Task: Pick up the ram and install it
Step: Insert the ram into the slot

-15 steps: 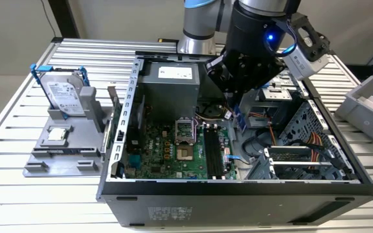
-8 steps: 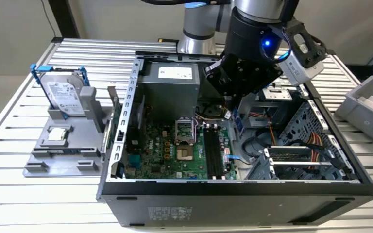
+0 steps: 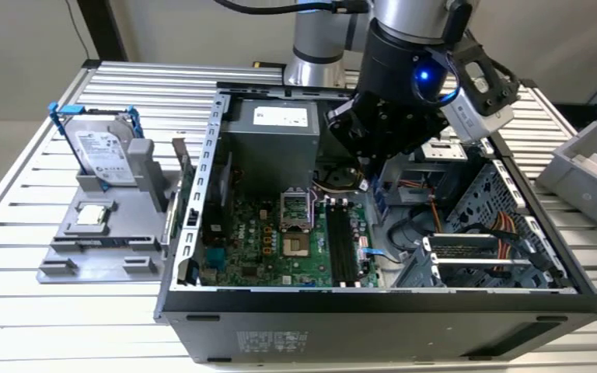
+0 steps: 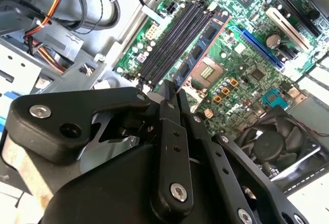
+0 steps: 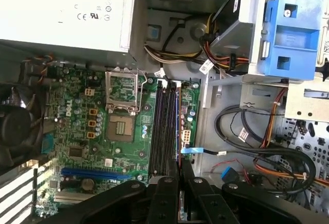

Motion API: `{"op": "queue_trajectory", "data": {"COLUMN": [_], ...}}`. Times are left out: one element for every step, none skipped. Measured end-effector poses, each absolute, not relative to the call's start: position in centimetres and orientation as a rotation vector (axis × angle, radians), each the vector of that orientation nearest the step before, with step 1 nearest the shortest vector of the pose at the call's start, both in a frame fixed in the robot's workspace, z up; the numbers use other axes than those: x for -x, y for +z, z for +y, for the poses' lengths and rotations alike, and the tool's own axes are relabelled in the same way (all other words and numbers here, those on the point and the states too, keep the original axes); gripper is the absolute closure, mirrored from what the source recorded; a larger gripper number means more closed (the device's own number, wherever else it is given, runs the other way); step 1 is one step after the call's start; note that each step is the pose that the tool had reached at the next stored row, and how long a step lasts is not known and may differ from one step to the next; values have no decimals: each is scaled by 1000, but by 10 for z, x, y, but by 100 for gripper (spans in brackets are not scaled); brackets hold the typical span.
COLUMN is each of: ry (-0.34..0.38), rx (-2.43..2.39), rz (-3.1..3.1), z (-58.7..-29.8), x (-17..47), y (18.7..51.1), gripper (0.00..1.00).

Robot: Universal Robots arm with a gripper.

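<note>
- Inside the open computer case (image 3: 190,233), the gripper (image 4: 172,98) hangs above the memory slots (image 5: 164,126).
- Jaws are clamped on the ram (image 4: 203,47), held edge-on.
- Judged status: pickup complete; ram not yet seated.

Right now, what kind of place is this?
Probably a robotics lab bench for computer assembly: an open desktop case with its motherboard exposed sits on a slotted aluminium table, with a hard drive in a grey fixture beside it.
</note>
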State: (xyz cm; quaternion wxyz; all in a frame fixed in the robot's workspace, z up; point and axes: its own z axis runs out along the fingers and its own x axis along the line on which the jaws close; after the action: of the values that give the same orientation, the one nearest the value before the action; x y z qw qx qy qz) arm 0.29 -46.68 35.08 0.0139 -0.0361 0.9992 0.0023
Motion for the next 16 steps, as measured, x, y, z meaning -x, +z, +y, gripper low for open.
{"op": "queue_trajectory", "data": {"ry": [7,7,7,6,6,6,6,5,5,4,2,1,0,-1,-1,-1], "rx": [106,99,96,96,96,96,95,95,95,93,91,89,86,81,73,60], "rz": [3112,3112,3112,3112,3112,3112,3112,3112,3112,3112,3112,3112,3112,3113,3113,3113], "z": [-467,-467,-467,-467,-467,-467,-467,-467,-467,-466,-466,-466,-466,-466,-466,-466], "x": [-3,-3,-3,-3,-3,-3,-3,-2,-2,-2,-1,-1,-1,-1,-1,-1], "y": [350,349,348,347,346,345,343,341,339,338,336,334,332,330,329,327], "gripper": [100,100,100,100,100,100,100,100,100,100,100,100,100,100,100,100]}}
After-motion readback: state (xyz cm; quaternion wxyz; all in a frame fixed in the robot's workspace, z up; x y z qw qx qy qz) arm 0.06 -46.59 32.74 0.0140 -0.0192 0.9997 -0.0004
